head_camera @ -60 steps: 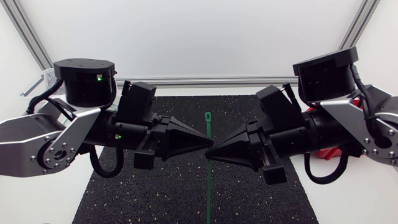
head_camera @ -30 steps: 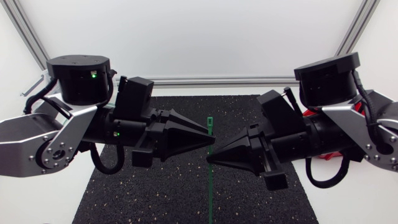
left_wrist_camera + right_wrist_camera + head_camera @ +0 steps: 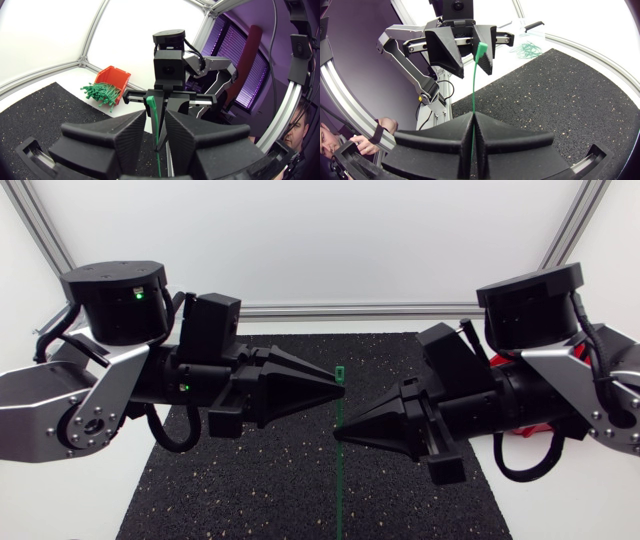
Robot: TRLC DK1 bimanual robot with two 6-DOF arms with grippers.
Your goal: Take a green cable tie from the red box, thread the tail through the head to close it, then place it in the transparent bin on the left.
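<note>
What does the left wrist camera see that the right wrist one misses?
Only the left wrist view shows the red box, with loose green ties spilling from it. Only the right wrist view shows the clear bin and some closed green loops, in or beside it. Both show the black mat and one green tie, pinched by the right gripper, its head between the open fingers of the left gripper.
</note>
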